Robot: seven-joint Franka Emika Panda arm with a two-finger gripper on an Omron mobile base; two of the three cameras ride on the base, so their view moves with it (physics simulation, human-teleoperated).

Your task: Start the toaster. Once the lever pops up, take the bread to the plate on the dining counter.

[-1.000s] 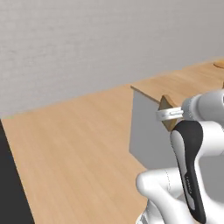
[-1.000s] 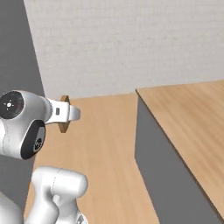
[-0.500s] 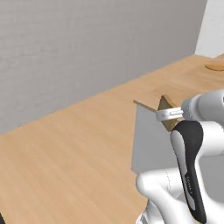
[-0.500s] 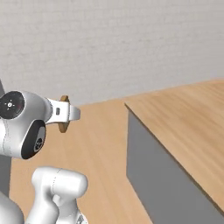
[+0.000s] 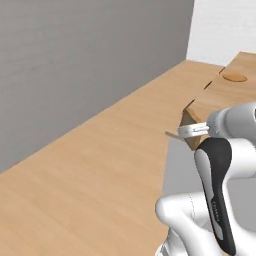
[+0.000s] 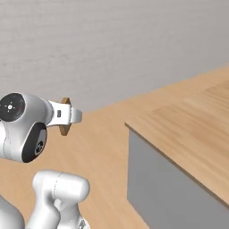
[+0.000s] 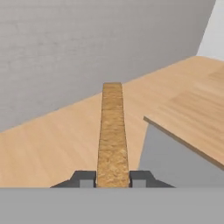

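Since a second ago our whole outlook has swung: the dark panel at the far left of the left base view is gone, the grey wall fills more of the frame, and the dining counter (image 5: 215, 102) sits farther right, so we read this as the base turning rather than anything in the room shifting. We carry the bread (image 7: 112, 135) edge-on in the gripper (image 7: 113, 178), and in the hand view its two dark fingertips (image 7: 84, 178) press against either face of the slice, which runs straight out ahead of us. In the right base view the bread (image 6: 65, 116) pokes out behind the white hand, held high above the floor. Light wood flooring spreads wide and bare to our left and ahead, up to a grey textured wall (image 5: 75, 55); a white wall (image 5: 225, 25) takes over at the far right corner. On our right, the dining counter (image 6: 188, 129) presents a grey side panel under a light-wood top, its near corner just beside the arm in the left base view. Far along that top lies the plate (image 5: 234, 78), flat and tan, well apart from the bread.
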